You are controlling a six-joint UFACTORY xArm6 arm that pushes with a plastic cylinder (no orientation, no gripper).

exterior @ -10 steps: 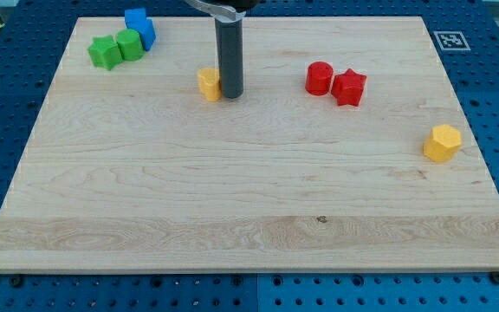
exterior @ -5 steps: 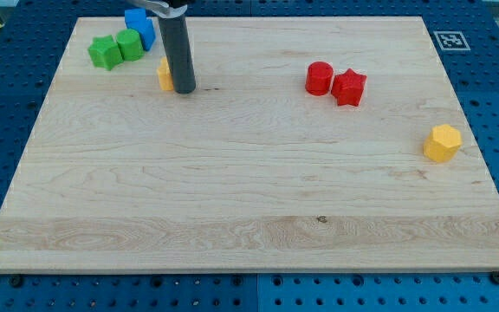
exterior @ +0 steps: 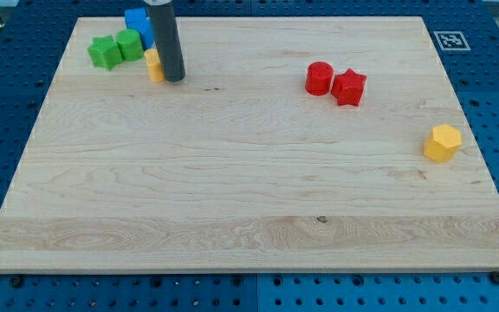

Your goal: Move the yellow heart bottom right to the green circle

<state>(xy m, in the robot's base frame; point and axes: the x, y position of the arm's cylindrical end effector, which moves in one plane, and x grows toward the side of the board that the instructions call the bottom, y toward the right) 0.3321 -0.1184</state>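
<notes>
The arm has no hand, only a rod. Its tip (exterior: 173, 79) touches the yellow heart (exterior: 153, 65), now just lower right of the green circle (exterior: 130, 44); nearly done.

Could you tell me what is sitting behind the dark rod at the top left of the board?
A blue block stands behind the rod, partly covered, so its shape is unclear. The yellow heart sits against my tip on the view's left, its right edge hidden.
</notes>
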